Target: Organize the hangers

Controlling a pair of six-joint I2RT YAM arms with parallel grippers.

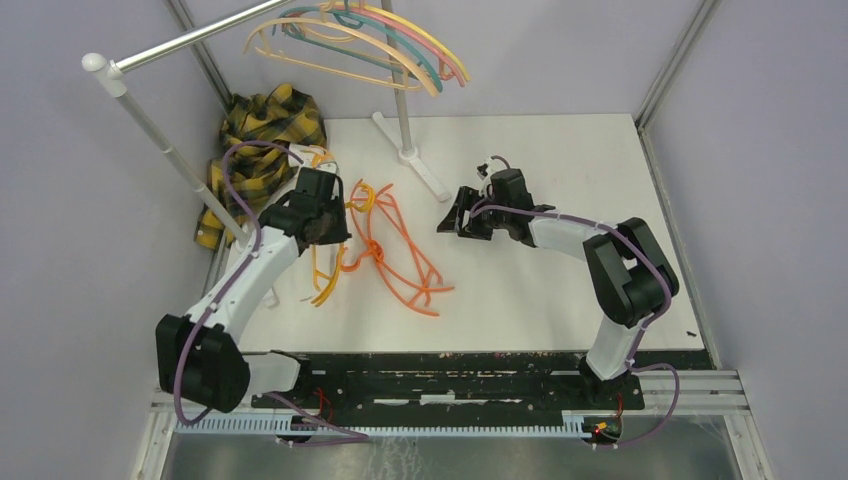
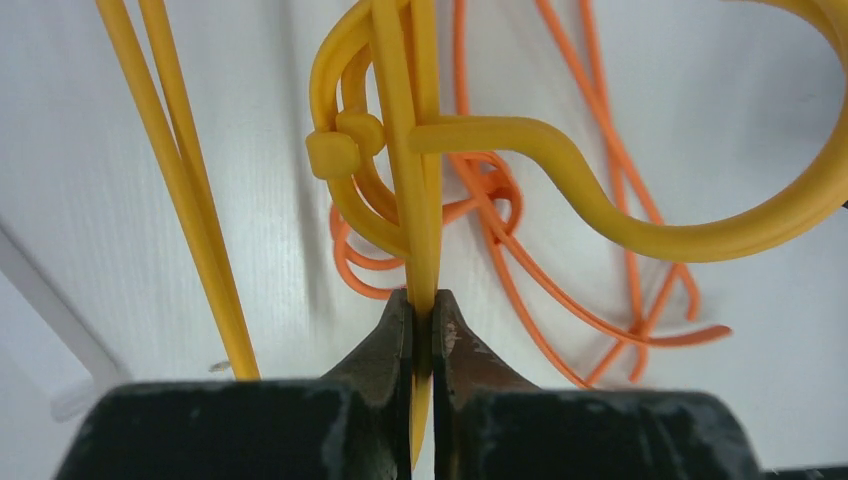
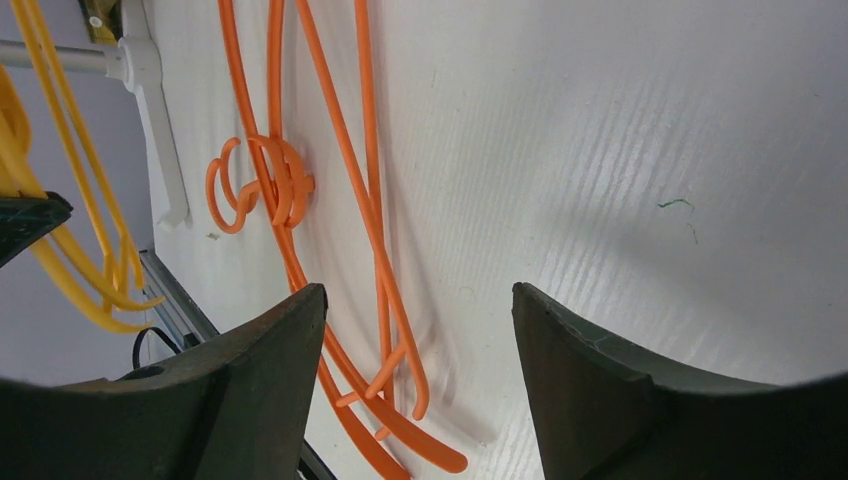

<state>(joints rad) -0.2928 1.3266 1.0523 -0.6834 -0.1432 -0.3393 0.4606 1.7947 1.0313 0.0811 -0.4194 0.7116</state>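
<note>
- Left gripper (image 2: 421, 300) – jaws pressed together on a thin bar of a yellow hanger (image 2: 408, 200), which runs straight up the middle of the left wrist frame, its hook curling off the right edge.
- From the top view that pinch is buried under the wrist. Only bits of yellow poke out left of centre.
- Right gripper (image 3: 418, 292): jaws spread wide, nothing between them, only orange hangers and white tabletop (image 1: 540, 290) below.
- The orange hangers (image 1: 378, 252) lie tangled at the centre of the tabletop, between the two grippers. How many there are is hard to count.
- Upper left of the top view – a bunch of hung hangers (image 1: 425, 62) in peach, yellow, pink and teal, their hooks cut off by the top edge.
- A plaid cloth (image 1: 262, 130) sits bunched at the far left, behind a rack pole (image 1: 165, 145).
</note>
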